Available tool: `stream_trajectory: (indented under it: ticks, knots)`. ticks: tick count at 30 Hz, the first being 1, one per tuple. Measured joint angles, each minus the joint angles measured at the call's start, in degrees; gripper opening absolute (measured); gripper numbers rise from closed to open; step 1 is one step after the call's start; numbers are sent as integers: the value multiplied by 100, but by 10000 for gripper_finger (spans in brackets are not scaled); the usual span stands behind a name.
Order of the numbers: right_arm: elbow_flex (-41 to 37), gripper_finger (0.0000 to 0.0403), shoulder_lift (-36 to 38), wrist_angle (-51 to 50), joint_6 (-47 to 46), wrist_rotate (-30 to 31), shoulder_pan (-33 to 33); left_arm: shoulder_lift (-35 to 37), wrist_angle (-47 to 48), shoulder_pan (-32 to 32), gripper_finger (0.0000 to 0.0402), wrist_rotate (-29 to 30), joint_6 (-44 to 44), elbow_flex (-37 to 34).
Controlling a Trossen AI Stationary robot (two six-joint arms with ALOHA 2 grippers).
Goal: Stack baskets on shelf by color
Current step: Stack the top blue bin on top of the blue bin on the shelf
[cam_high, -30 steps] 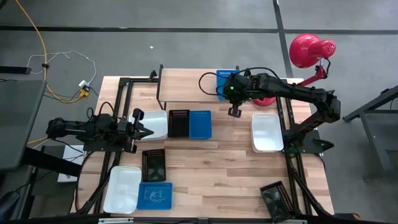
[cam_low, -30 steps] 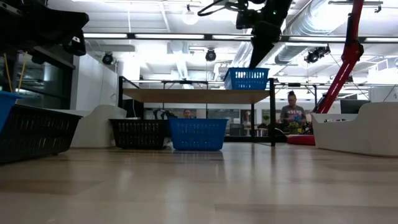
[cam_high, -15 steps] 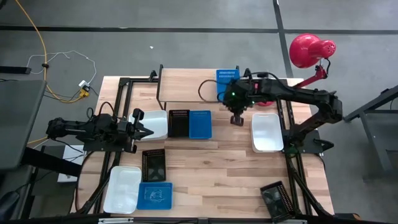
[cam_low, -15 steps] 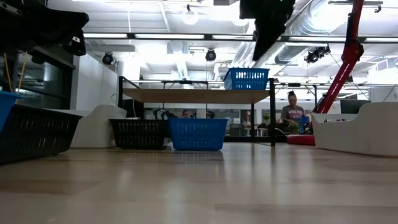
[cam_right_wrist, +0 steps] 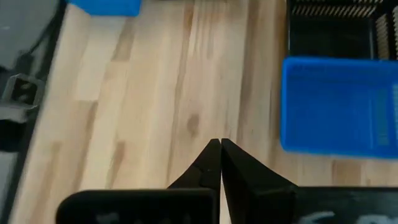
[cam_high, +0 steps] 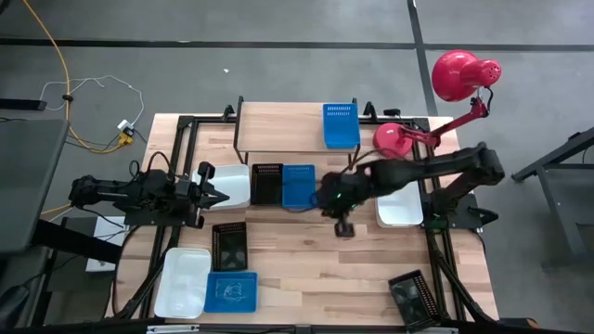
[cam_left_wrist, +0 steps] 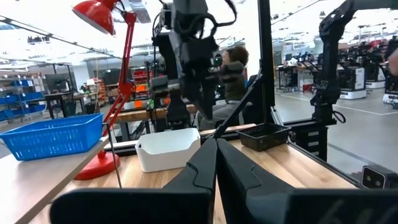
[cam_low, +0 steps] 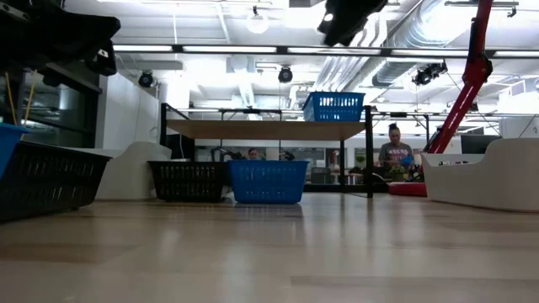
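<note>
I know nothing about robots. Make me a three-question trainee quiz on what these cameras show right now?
1. True or false: a blue basket sits on the shelf.
2. Which basket lies nearest the right gripper?
A. the white basket by the left gripper
B. the blue basket on the table
C. the black basket at the table's corner
3. Fill in: the right gripper's fingers are ____.

Key: 1 true; 2 B; 3 shut.

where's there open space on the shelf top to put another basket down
The shelf top is bare wood left of the lone blue basket at its right end. Crowded spot: the white, black and blue baskets lined up in front, near the left claw.
</note>
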State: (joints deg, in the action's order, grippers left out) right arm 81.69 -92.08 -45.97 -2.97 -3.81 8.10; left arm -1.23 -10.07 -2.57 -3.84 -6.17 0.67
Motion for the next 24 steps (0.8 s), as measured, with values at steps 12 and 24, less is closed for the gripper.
stream_trajectory:
  ticks: [12, 24]
  knots:
    - [-4, 126, -1131, 953, -59, 447, -289, 0, -1, -1, 0, -1, 0, 0]
    - [-11, 239, -2005, 1449, 298, 949, -529, 0, -2, 0, 0, 0, 0, 0]
